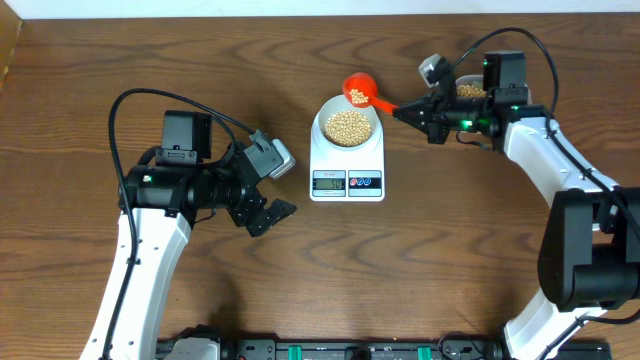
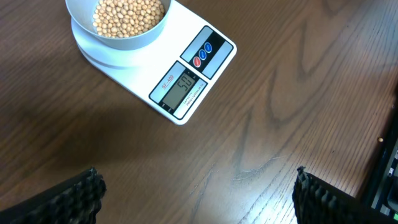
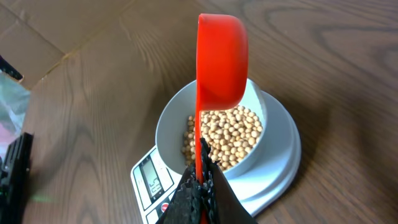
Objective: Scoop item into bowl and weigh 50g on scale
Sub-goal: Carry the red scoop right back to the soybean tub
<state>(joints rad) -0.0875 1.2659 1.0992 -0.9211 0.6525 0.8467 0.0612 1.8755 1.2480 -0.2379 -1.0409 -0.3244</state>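
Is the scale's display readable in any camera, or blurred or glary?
Left wrist: the scale's display is sharp, no glare, seemingly reading 50. Overhead: too small to read. Right wrist: slanted at the frame's bottom, digits illegible.

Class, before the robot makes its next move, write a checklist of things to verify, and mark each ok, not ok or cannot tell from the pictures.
1. Bowl sits on the scale: ok.
2. Display appears to read 50: ok.
3. Right gripper shut on the scoop handle: ok.
4. Scoop empty of beans: cannot tell, it is seen edge-on.
5. Left gripper open, empty and apart from the scale: ok.
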